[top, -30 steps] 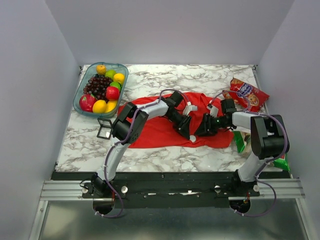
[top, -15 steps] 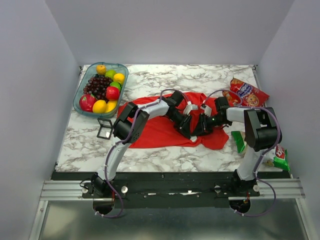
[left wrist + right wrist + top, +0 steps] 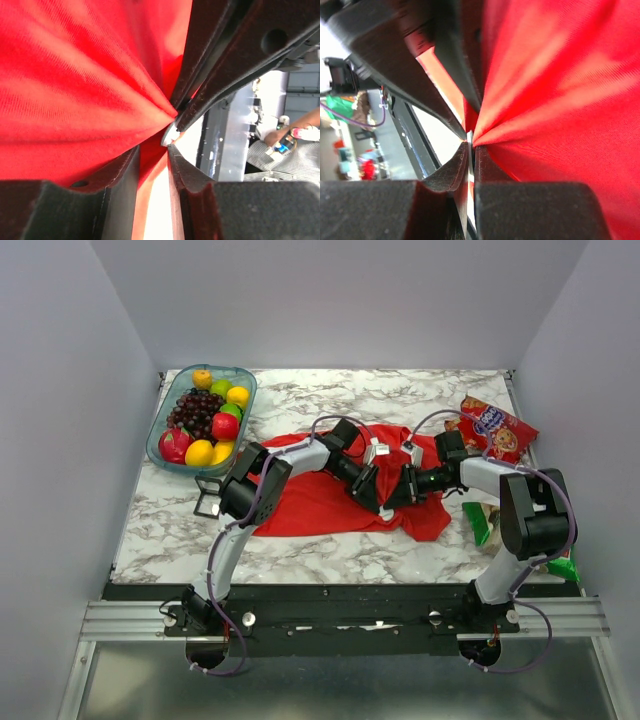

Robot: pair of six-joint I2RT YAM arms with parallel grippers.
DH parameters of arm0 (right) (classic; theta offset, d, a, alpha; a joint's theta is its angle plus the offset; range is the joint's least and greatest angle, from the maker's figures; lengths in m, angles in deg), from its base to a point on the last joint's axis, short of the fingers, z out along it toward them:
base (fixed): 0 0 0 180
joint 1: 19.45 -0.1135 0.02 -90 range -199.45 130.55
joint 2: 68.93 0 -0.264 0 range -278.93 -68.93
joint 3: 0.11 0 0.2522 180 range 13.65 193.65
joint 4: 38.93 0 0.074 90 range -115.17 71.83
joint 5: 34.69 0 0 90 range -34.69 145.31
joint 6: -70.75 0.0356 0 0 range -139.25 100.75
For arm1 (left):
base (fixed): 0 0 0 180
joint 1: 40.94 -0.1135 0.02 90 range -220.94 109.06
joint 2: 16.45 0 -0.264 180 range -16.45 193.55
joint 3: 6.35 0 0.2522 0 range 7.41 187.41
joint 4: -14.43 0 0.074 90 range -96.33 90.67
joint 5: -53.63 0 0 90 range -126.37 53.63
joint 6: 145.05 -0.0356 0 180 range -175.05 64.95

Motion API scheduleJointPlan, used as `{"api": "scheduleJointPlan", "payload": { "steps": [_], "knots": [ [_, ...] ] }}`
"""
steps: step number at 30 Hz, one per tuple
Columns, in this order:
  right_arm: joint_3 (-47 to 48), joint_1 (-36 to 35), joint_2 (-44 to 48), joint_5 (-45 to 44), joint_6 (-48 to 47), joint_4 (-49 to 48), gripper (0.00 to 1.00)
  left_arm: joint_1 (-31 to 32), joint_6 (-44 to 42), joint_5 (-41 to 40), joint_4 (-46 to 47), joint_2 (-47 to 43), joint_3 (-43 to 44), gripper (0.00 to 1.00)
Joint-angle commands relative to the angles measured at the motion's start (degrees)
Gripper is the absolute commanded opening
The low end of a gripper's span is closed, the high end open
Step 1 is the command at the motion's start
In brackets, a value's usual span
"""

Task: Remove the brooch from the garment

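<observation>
Brooch (image 3: 168,136) not yet off red T-shirt (image 3: 310,508), I judge; left claw (image 3: 154,150) part open, right claw (image 3: 471,147) shut, pinching cloth.

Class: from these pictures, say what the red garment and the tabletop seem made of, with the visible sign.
Garment: soft matte knit cloth, perhaps cotton; it bunches into folds and shows fine knit lines up close.
Tabletop: marble or marble-look laminate, smooth; white with grey veins.

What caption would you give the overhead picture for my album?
Left gripper and right gripper meet tip to tip on a bunched red T-shirt on a marble table.
</observation>
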Motion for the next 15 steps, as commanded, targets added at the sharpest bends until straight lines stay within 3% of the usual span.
{"api": "scheduleJointPlan", "payload": {
  "steps": [1,8,15],
  "knots": [
    [-2.28,-0.45,4.14,7.19,-2.65,-1.34,0.12,-0.14,0.87,3.54,4.74,-2.54,0.43,0.38],
    [-2.64,-0.45,3.97,5.08,-1.25,-2.66,0.13,0.12,6.24,7.93,10.10,-2.62,-0.98,0.38],
    [-1.67,-0.36,2.82,5.26,1.99,-4.24,0.13,0.82,6.42,8.81,10.28,-2.71,-1.42,0.19]
  ]
}}
